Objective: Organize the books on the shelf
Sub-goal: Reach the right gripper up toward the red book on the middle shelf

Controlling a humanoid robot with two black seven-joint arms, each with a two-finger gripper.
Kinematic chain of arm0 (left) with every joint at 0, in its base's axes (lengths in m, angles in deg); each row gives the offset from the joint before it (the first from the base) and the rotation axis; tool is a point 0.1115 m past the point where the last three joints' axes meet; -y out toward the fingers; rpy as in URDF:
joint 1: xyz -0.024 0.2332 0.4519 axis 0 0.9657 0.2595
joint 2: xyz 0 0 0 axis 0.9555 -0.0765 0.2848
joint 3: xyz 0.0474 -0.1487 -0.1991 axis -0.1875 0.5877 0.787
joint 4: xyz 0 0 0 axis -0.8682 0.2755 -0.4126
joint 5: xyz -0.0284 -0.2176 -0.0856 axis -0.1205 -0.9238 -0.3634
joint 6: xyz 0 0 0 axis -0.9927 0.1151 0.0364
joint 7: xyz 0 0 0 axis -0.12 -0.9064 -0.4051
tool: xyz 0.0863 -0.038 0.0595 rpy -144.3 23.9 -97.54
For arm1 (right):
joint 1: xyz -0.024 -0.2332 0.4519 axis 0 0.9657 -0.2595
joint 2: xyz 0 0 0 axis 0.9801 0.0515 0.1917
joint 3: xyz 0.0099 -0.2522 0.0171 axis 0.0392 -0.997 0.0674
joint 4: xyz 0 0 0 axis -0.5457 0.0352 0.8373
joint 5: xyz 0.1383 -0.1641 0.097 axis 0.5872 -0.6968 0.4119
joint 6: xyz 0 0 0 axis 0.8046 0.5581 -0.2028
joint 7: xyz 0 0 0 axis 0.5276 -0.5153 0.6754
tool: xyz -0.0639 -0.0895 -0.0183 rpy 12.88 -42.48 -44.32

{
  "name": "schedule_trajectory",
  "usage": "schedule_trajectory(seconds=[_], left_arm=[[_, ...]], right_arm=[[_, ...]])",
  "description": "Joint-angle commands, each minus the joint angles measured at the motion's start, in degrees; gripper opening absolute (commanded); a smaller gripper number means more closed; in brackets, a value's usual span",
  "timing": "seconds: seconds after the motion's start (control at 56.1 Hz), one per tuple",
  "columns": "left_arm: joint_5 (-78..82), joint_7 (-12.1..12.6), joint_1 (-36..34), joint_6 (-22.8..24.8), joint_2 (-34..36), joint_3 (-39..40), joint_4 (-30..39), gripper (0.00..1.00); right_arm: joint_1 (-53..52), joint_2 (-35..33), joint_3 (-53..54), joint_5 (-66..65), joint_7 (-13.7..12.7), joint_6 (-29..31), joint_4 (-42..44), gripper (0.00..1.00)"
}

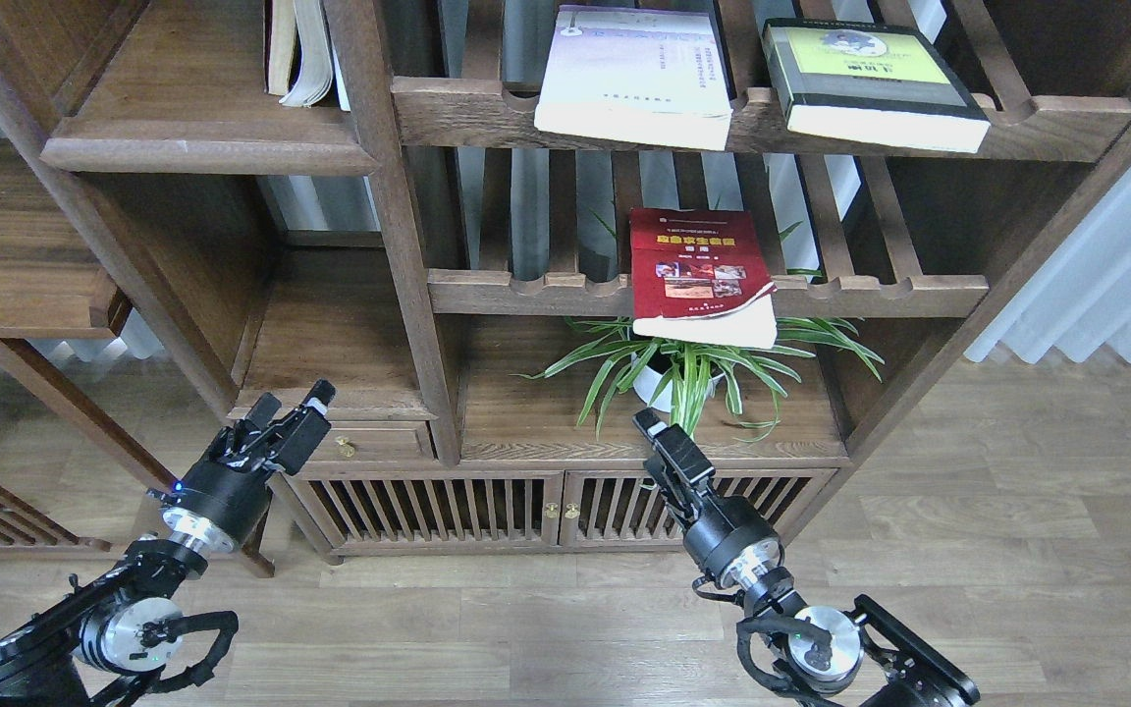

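Three books lie flat on slatted shelves of the wooden bookcase. The red book (698, 275) sits on the middle slatted shelf and overhangs its front rail. Above it, a pale lavender-white book (636, 79) and a thick yellow-green book with black edges (870, 83) lie side by side. The solid plank shelf (202, 152) with a rounded lip is at the upper left. My left gripper (293, 398) hangs open and empty, low in front of the left drawer. My right gripper (650, 424) points up at the plant, well below the red book; it is seen side-on, so its fingers overlap.
A few upright books (300, 49) stand at the right end of the plank shelf. A potted spider plant (688, 368) sits on the cabinet top under the red book. Slatted cabinet doors (565, 506) are below, wood floor in front, a white curtain (1105, 285) to the right.
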Motion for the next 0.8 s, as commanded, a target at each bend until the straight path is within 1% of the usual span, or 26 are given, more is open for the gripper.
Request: schedule_trajectory(seconds=[0.0,0.036,0.089,0.178,0.374,0.659,0.784], left_arm=[[0.00,0.00,3.18,0.66,0.00,1.69,3.36,1.00],[0.00,0.00,3.62,1.27,-0.09,1.95,3.54,1.00],[0.00,0.00,3.79,2.59,-0.09,1.95,3.54,1.00],[0.00,0.00,3.88,2.65,-0.44,2.39,3.27,1.00],[0.00,0.00,3.80,2.65,-0.53,2.22,2.83,1.00],[0.00,0.00,3.88,2.65,-0.26,3.27,2.92,1.00],[0.00,0.00,4.76,2.65,-0.79,5.64,2.92,1.00]], right_arm=[[2.20,-0.03,1.43,-0.15,-0.09,2.48,-0.40,1.00],[2.29,-0.03,1.43,-0.15,-0.09,3.77,-0.14,1.00],[2.29,-0.03,1.52,-0.24,0.00,3.77,0.21,1.00],[2.03,-0.03,1.43,-0.24,0.18,3.77,0.56,1.00],[1.33,-0.03,1.34,-0.24,0.18,3.77,5.92,1.00],[-0.34,-0.03,0.03,-0.07,0.18,3.77,5.75,1.00],[-1.40,-0.03,-3.83,-0.15,0.18,3.77,5.66,1.00]])
